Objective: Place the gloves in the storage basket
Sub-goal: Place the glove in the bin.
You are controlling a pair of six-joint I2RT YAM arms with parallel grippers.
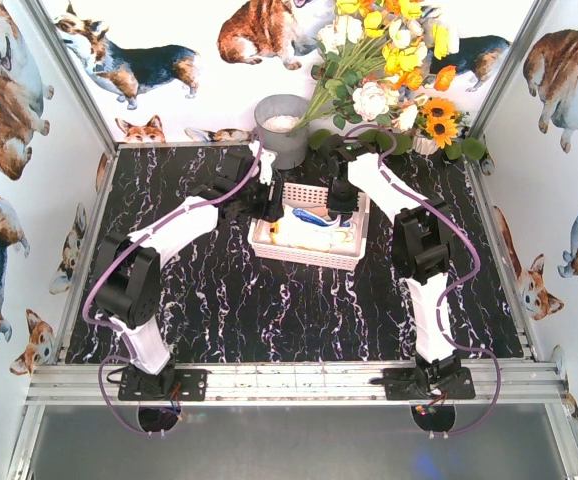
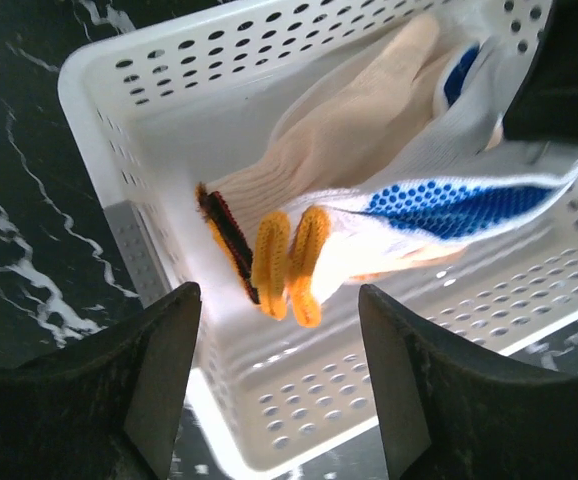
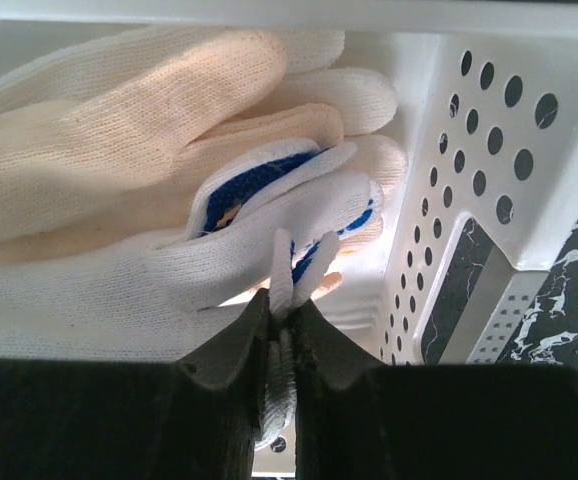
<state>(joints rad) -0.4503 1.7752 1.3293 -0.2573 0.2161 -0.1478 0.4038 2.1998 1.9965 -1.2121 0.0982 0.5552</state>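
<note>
We see the white lattice-sided storage basket [image 1: 307, 258] standing on the black marbled table [image 1: 219, 310], with both arms reaching over it. The gloves [image 1: 314, 232] lie piled inside the basket and cover most of its floor.

The left claw [image 2: 277, 330] is spread wide with nothing between its fingers, and it hangs over one corner of the basket. Just beyond its tips, inside the basket, two orange-yellow cuff edges [image 2: 289, 262] sit side by side, with a darker cuff [image 2: 224, 230] next to them. Farther from this claw a plain cream glove [image 2: 369, 110] rests toward the perforated far wall. A blue-dotted glove [image 2: 449, 205] stretches away to the claw's right, lying on the other gloves in the basket.

The right claw [image 3: 279, 315] is pressed together, pinching a small fold of a white, blue-marked glove. Ahead of its tips, cream glove fingers [image 3: 139, 110] stack on one another, and the basket's perforated end wall stands to this claw's right.

Beyond both claws a grey round bucket [image 1: 282, 135] holds something white that we cannot identify. A bouquet of flowers [image 1: 389, 60] stands beside it.
</note>
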